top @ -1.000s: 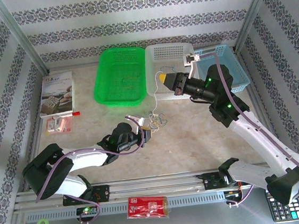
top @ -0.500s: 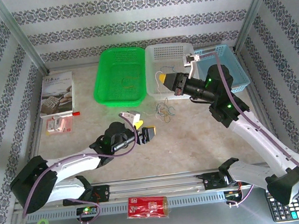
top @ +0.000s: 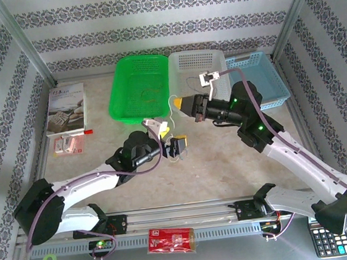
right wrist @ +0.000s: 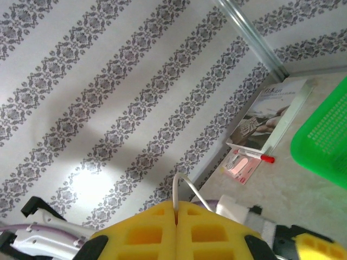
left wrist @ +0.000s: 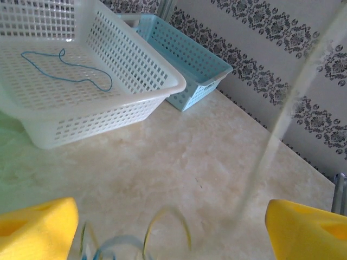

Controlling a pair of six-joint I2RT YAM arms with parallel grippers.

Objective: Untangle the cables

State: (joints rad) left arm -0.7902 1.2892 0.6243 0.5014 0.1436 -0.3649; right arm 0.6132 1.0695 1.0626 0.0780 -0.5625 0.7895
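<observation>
**A:** Where is the open room?

**B:** The middle of the tabletop (top: 226, 161) lies bare. Patterned wall panels (top: 150, 30) close three sides. Three baskets line the far edge: a green basket (top: 139, 87), a white basket (top: 206, 59) and a blue basket (top: 261, 77).

**A:** And the cables?

**B:** One blue cable (left wrist: 110, 84) lies alone in the white basket. A tangle (left wrist: 122, 239) of yellow and blue loops hangs in the air by the left hand (top: 169, 138), its pads spread wide. The right hand (right wrist: 176, 208), pressed together, pinches one white cable (right wrist: 175, 189).
</observation>
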